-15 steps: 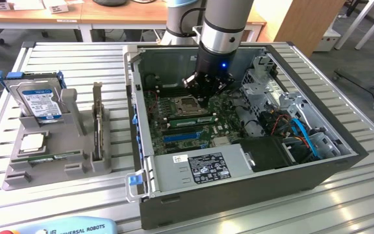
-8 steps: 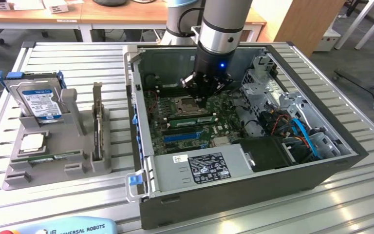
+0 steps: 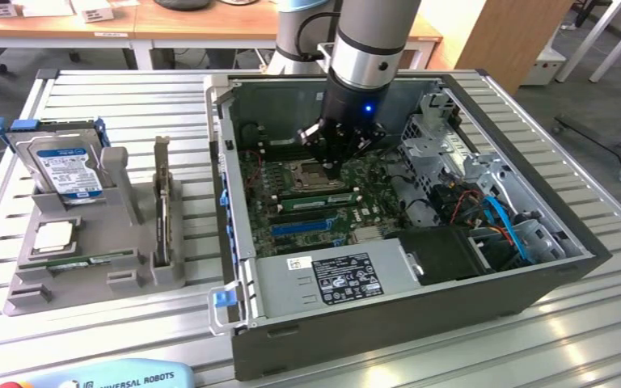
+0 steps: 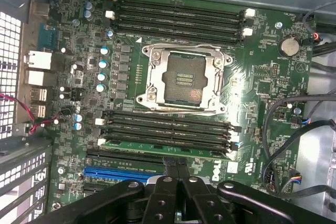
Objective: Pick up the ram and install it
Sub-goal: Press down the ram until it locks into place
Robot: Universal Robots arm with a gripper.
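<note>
I see my claw (image 4: 177,174) closed, empty, over the board (image 3: 322,194). The ram (image 4: 165,147) lies seated in the slot just beyond its tips, long axis crosswise to them.

Exterior view: high, oblique, well back over the open computer case (image 3: 397,267). Wrist view: close, straight down. Shared: motherboard (image 4: 173,77).
</note>
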